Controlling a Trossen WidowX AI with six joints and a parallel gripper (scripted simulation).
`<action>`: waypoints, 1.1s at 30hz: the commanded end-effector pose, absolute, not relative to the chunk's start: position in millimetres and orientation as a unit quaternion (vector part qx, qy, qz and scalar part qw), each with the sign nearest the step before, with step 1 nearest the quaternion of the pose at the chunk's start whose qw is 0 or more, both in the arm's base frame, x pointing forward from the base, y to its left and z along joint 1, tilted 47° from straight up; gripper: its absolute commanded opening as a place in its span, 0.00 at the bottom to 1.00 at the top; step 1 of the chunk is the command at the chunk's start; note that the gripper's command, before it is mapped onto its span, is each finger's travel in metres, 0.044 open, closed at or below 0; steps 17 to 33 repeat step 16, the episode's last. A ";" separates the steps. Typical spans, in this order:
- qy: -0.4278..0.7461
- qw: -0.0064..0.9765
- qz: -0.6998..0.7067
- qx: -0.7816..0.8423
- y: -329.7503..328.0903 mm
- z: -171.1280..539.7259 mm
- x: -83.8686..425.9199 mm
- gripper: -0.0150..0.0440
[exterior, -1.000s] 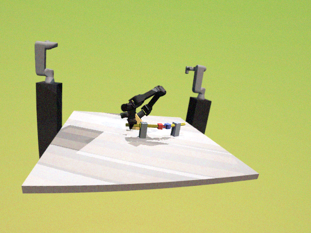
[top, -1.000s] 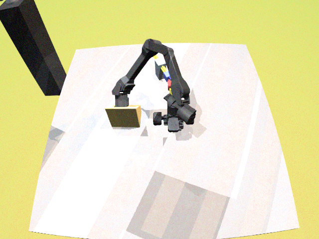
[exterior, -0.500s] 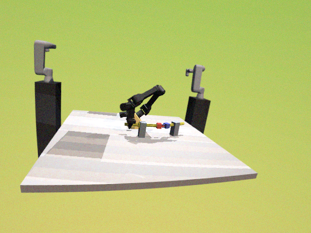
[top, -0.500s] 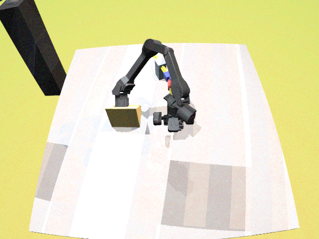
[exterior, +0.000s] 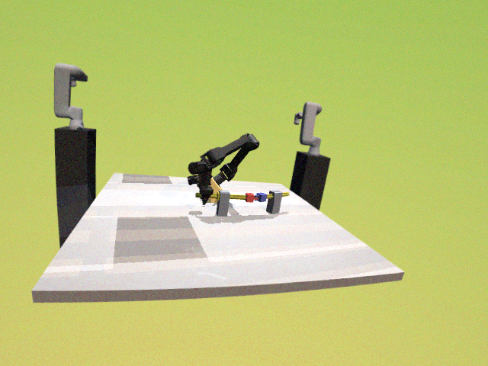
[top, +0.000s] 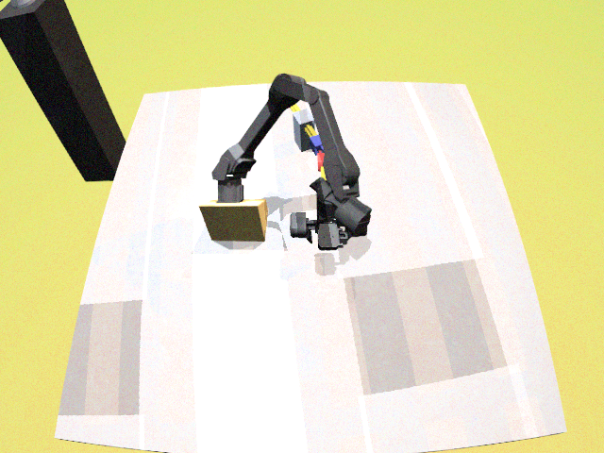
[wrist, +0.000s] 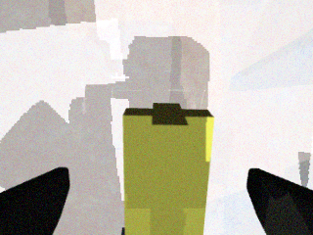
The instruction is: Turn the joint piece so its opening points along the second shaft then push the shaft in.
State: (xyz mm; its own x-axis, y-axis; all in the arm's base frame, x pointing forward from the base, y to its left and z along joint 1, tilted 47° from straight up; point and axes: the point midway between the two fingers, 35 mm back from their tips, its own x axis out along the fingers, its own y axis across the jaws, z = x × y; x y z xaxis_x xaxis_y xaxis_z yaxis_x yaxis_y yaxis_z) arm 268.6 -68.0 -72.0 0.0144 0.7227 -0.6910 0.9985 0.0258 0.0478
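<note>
Your jaws (top: 319,236) (exterior: 204,200) stand wide open around the yellow shaft (exterior: 213,195) (wrist: 166,162) (its tip meets the red piece (top: 320,161) (exterior: 249,197)).

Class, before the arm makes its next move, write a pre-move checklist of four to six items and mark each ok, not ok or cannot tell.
1. Pincer open: ok, its fingers stand wide apart.
2. Pincer clear of the second shaft: not ok, the shaft's end lies between the open fingers.
3. Second shaft up to the red joint piece: ok, no gap shows in the exterior view.
4. Shaft fully seated inside the opening: cannot tell, the inside is hidden.
5. Both grey blocks upright: ok, they stand upright in the exterior view.
</note>
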 end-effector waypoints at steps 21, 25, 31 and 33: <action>0.657 0.282 -0.243 0.656 -90.0 -51.3 267.9 1.00; 0.657 0.282 -0.243 0.656 -90.0 -51.3 267.9 1.00; 0.657 0.282 -0.243 0.656 -90.0 -51.3 267.9 1.00; 0.657 0.282 -0.243 0.656 -90.0 -51.3 267.9 1.00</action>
